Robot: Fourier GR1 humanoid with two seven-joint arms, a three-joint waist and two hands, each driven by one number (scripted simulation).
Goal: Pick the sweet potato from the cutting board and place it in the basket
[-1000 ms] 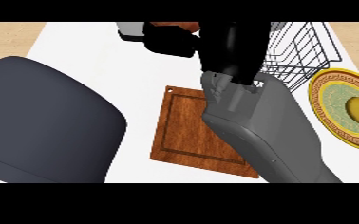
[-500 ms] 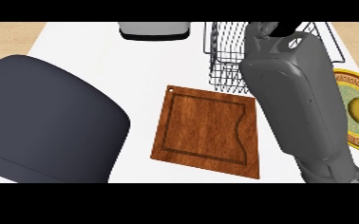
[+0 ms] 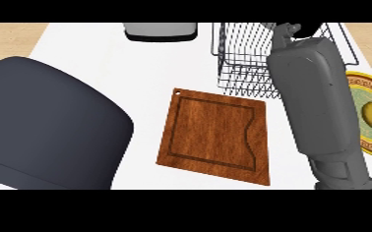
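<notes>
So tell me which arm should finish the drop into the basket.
Right. The right forearm already stretches over the wire basket, its hand beyond the view's top edge. The cutting board is bare and no sweet potato shows. The large dark shape at the left, probably the left arm, is far from the basket.

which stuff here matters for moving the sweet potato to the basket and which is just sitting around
For the job:
- brown wooden cutting board, nothing on it
- black wire basket
- grey right forearm reaching over the basket; its hand and the sweet potato are out of sight

Just lying about:
- yellow patterned plate
- grey container at the far edge
- large dark rounded shape at left
</notes>
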